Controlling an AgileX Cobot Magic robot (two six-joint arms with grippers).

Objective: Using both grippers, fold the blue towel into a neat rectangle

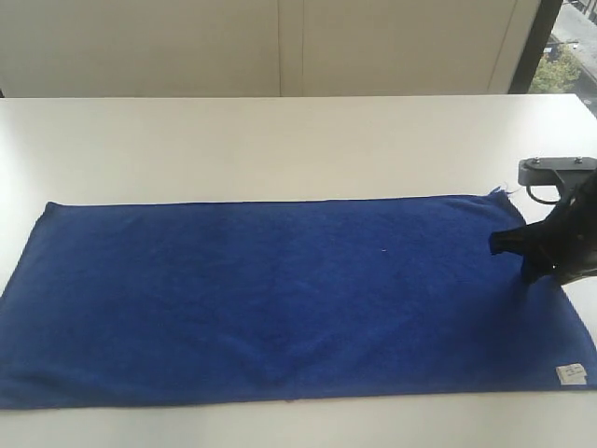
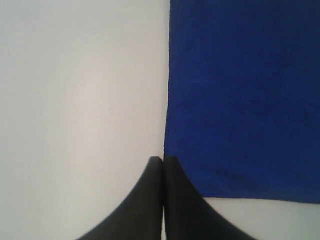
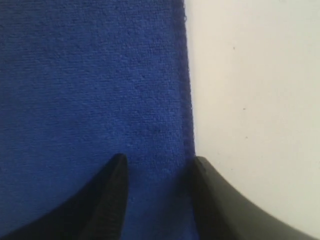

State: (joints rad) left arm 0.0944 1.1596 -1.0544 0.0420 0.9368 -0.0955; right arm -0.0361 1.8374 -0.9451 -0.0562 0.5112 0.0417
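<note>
The blue towel [image 1: 280, 299] lies spread flat and long across the white table [image 1: 280, 140], with a small white label [image 1: 571, 373] at its near right corner. My right gripper [image 1: 511, 246] is at the towel's right end. In the right wrist view it [image 3: 157, 162] stands open, with one finger over the cloth [image 3: 90, 80] and the other at the hemmed edge. In the left wrist view my left gripper [image 2: 163, 160] is shut with nothing between its fingers. Its tips hover well above a straight edge of the towel [image 2: 240, 100], close to a corner. The left arm does not show in the exterior view.
Bare white tabletop surrounds the towel on all sides. A pale wall runs behind the table, and a window [image 1: 569, 47] shows at the far right corner. Frayed threads stick out at the towel's far right corner [image 1: 499, 193].
</note>
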